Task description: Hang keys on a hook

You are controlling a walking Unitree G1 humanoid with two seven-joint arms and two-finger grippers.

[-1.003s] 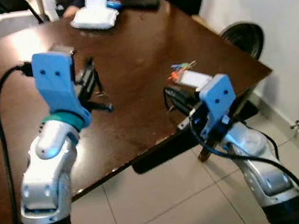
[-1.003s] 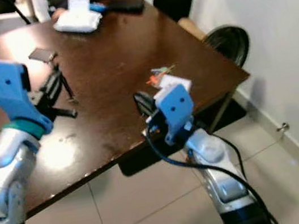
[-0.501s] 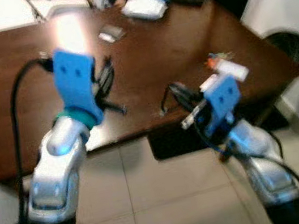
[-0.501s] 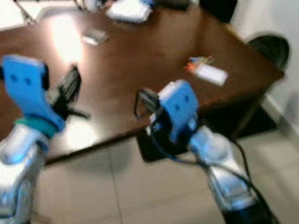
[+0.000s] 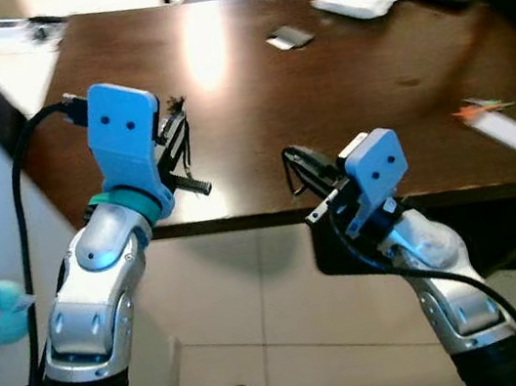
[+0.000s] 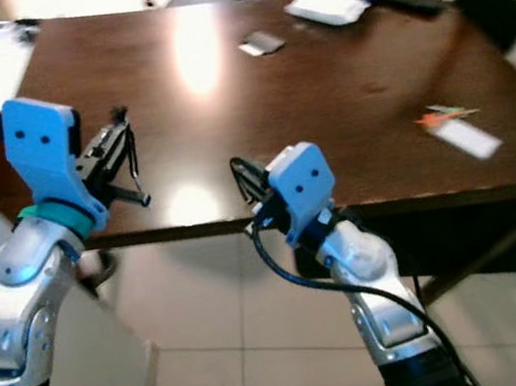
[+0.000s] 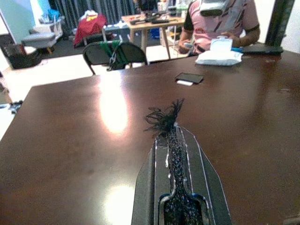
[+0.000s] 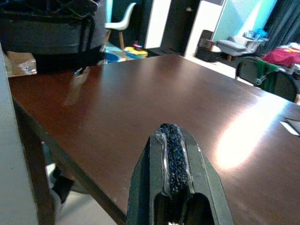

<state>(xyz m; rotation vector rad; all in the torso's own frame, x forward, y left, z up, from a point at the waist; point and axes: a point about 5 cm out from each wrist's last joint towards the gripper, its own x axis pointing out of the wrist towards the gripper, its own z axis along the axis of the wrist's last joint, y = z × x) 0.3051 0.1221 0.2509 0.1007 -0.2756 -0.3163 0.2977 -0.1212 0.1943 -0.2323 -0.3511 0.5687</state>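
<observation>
Since 1 second ago the camera has swung left, so the dark brown wooden table (image 5: 253, 105) now spreads wider across the head views. Both arms are raised at its near edge. The left gripper (image 5: 178, 157) and the right gripper (image 5: 302, 174) each have their black fingers pressed together, holding nothing. The bunch of keys with an orange tag and white fob (image 5: 493, 119) lies on the table's right part, well apart from both grippers.
</observation>
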